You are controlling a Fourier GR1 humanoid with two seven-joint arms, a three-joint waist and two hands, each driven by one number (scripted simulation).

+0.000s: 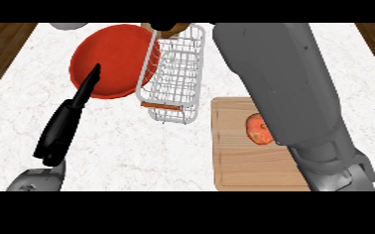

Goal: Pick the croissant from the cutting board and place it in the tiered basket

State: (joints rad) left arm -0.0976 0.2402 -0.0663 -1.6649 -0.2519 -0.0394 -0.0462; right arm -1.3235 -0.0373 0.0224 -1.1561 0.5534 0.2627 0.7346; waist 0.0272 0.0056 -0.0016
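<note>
Left hand [67, 119] I keep relaxed w/ straight fingers over the bench [110, 144]. Right hand [170, 28] is above the tiered basket [174, 74], curled on smth brown, prob. the croissant [176, 31].

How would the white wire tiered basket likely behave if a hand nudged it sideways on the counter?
The tiered basket is open white wire, so it is probably light for its size and would slide on the smooth marble counter. It looks stiff rather than floppy. Standing tall on stacked tiers, a push near the top might tip it; it sits against the red plate, which could shift too.
</note>
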